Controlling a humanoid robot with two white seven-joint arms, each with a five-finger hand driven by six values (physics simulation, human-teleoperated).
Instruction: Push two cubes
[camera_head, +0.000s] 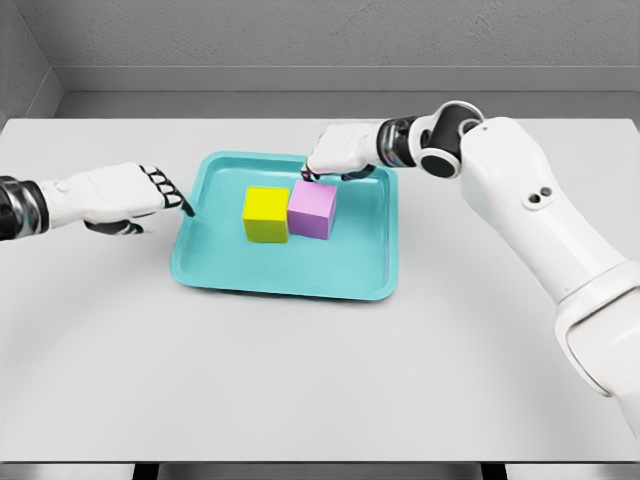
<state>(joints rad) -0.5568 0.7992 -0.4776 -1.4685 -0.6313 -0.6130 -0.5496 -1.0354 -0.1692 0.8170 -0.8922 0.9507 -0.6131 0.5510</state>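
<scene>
A yellow cube (265, 214) and a pink cube (313, 210) stand side by side, touching, in the middle of a teal tray (366, 278). My right hand (330, 165) hovers over the tray's far edge, just behind the pink cube, its curled fingertips at the cube's top back edge and holding nothing. My left hand (165, 197) is at the tray's left rim, left of the yellow cube and apart from it. Its fingers are curled, with a fingertip pointing at the rim.
The tray lies on a plain white table (300, 380) that stretches wide in front and to both sides. A grey wall runs behind the table's far edge. My right arm (540, 210) crosses the table's right side.
</scene>
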